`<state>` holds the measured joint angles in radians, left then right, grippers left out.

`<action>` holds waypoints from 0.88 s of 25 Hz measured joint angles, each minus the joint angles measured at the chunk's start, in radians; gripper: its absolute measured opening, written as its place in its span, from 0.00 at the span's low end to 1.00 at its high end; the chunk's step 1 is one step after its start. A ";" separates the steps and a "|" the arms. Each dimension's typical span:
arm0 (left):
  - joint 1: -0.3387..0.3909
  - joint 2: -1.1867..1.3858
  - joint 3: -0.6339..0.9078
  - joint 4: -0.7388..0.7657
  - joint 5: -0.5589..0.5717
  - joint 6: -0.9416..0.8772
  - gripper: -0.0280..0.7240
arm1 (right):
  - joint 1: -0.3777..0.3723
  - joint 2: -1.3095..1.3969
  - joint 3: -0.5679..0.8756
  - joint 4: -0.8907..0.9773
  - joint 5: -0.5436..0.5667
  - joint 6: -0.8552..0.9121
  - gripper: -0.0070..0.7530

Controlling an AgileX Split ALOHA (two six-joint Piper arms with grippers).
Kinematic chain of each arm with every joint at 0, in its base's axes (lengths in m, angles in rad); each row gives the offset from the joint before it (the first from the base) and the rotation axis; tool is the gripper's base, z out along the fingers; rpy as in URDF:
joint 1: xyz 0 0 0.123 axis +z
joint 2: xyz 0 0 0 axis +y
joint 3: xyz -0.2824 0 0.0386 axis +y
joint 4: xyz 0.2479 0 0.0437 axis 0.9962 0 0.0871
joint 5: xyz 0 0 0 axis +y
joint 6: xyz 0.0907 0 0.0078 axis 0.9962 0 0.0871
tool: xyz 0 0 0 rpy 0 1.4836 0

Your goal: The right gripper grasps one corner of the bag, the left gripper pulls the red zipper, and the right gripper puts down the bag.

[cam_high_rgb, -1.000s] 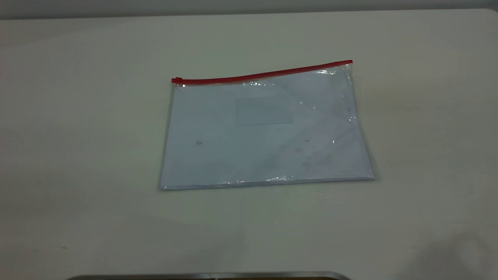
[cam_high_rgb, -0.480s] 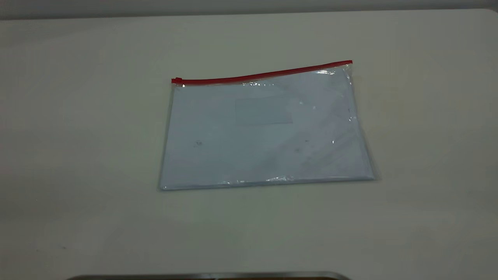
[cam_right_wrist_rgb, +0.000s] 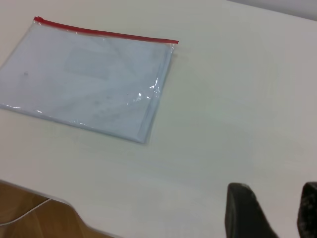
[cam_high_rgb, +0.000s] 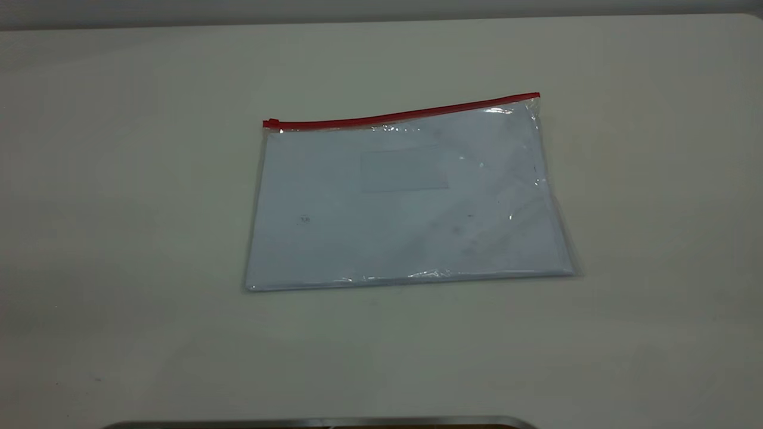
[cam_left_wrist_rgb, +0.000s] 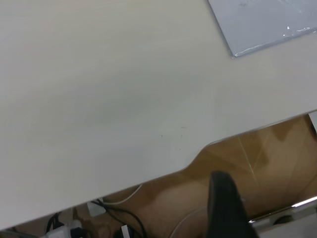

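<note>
The bag lies flat on the white table, with white paper showing through it and a faint label window. The red zipper runs along its far long edge, and the slider tab sits at the left end. Neither gripper shows in the exterior view. My right gripper is open and empty, above bare table well to the right of the bag and apart from it. My left gripper hangs past the table's near edge, far from the bag's corner.
A metal bar runs along the table's near edge. In the left wrist view, brown floor and cables show below the table edge. Bare tabletop surrounds the bag on all sides.
The bag has not moved. A faint shadow on the table's near right corner has faded away.
</note>
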<state>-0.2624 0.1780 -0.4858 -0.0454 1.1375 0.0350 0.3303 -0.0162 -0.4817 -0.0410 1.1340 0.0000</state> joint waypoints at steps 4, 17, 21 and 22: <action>0.051 -0.038 0.000 0.001 -0.001 0.000 0.70 | -0.045 0.000 0.000 0.001 0.000 0.000 0.41; 0.264 -0.197 0.000 0.002 0.004 0.000 0.70 | -0.323 0.000 0.000 0.008 0.000 0.000 0.41; 0.264 -0.197 0.000 0.002 0.004 0.000 0.70 | -0.323 0.000 0.000 0.011 0.000 0.000 0.41; 0.264 -0.197 0.000 0.002 0.004 0.000 0.70 | -0.323 0.000 0.000 0.011 0.000 0.000 0.41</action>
<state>0.0012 -0.0187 -0.4858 -0.0432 1.1416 0.0350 0.0069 -0.0162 -0.4817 -0.0299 1.1340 0.0000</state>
